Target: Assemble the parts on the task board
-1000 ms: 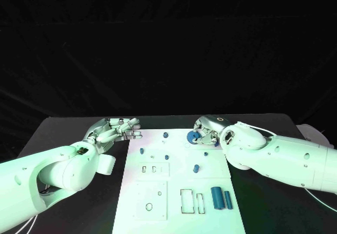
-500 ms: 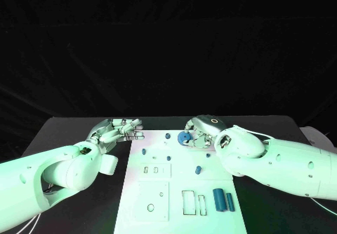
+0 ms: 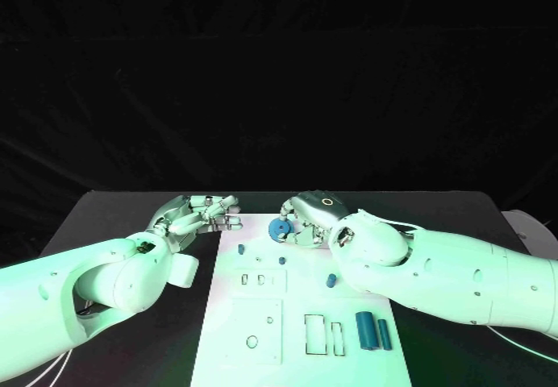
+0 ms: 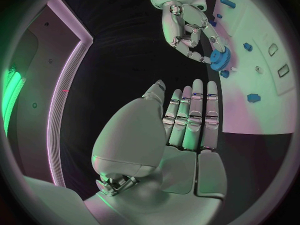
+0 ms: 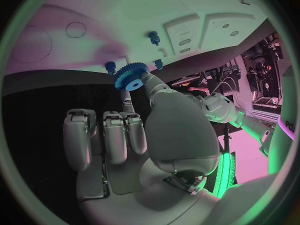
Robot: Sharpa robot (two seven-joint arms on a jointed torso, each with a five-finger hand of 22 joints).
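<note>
Right hand carried blue gear leftward over task board.

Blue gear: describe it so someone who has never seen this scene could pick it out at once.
Find the white task board in the middle of the black table, then its far edge. There the right hand pinches the blue gear. Unlike the small blue pegs nearby, it is a toothed disc with a centre hole.
</note>
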